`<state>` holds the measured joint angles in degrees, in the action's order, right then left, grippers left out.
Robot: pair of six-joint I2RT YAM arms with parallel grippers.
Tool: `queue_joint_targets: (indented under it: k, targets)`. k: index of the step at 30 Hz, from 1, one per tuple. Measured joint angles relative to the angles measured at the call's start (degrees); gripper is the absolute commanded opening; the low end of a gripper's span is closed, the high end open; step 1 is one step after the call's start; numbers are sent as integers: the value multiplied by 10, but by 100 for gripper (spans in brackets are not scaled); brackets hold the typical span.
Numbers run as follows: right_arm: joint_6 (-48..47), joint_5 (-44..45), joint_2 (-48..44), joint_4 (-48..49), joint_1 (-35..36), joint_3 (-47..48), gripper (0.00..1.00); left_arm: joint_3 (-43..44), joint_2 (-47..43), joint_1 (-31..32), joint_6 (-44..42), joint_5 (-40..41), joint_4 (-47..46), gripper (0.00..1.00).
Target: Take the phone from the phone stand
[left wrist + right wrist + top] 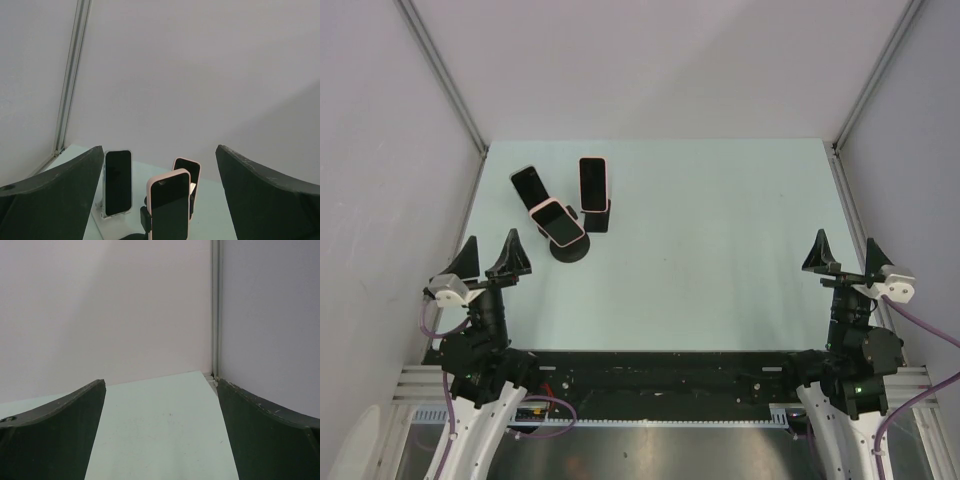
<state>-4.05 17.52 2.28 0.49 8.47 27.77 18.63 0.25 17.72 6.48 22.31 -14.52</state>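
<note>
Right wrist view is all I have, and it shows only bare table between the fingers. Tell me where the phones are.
Observer: Three phones stand clustered on the far left part of the table, ahead of the left arm.
Operator: Name the one closest to that arm.
Observer: The nearest phone leans on a round black stand, ahead and to the right of the left gripper.
Operator: Report that gripper's state.
Observer: It is open, holds nothing and touches no phone.
</note>
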Motion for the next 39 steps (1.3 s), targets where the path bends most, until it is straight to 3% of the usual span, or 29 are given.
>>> queue_joint_targets:
  k: [12, 22, 39]
  targets:
    - [10, 31, 0, -3, 34, 2, 100, 7, 16, -1, 27, 4, 4, 100]
    - [10, 36, 0, -29, 69, 4, 100, 120, 234, -3, 77, 13, 111, 100]
    - [6, 36, 0, -34, 110, 4, 100, 270, 493, -4, 85, 10, 233, 100]
